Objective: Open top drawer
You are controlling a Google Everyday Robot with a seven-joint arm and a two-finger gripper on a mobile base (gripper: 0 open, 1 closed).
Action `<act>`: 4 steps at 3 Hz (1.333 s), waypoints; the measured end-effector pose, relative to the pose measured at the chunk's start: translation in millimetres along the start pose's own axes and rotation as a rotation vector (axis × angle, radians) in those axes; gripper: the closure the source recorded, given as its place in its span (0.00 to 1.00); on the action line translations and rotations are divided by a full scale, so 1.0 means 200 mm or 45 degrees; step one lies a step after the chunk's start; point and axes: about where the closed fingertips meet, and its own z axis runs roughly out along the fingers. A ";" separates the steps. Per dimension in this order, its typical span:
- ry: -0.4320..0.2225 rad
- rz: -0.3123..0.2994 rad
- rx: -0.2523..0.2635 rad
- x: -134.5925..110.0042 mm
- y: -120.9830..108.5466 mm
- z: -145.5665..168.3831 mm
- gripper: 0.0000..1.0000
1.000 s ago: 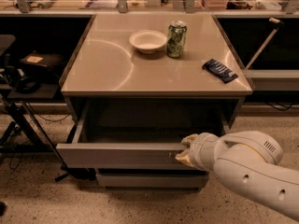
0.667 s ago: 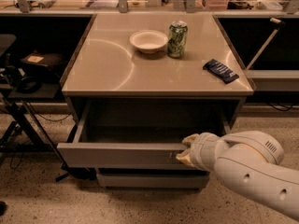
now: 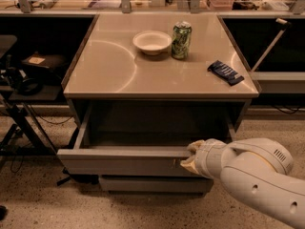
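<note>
Floor: speckled, tan. Bench: glossy beige top, centre. Dark recesses left and right of it. Black stand with cables, far left. Cluttered ledge along the back. Claw: low, right of centre, under bench top

Wide grey handleless top drawer stands pulled out, its box open from above on the left. Pale two-finger gripper and bulky white arm block right front edge; beige tabletop overhangs rear
</note>
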 end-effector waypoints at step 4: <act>0.008 0.022 0.008 0.04 0.06 -0.06 1.00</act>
